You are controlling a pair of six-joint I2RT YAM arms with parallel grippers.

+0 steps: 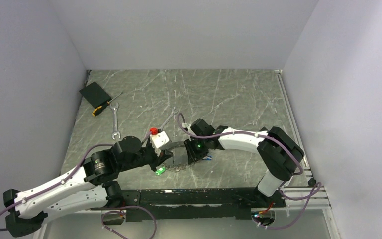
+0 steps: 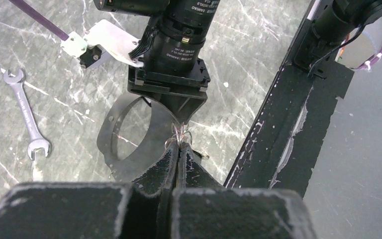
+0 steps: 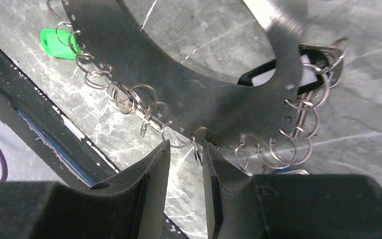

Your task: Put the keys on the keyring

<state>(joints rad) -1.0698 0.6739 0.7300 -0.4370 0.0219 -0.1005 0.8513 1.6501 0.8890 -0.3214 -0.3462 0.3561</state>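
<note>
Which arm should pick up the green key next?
Probably right: the right gripper is open, with the green key nearby, while the left gripper is shut, well above the keyring.

The keyring is a flat band with a smooth, dull, dark grey finish; whether it is metal or plastic cannot be told. The split rings hung along it are thin bright wire, glossy like steel. At the upper left of the right wrist view, a key has a glossy green plastic head. At the right, a tag is shiny black plastic. The right gripper has fingers of matt black, grainy material with pale, rough edges. The table looks like smooth grey stone veined with white. The spanner is satin silver metal.
</note>
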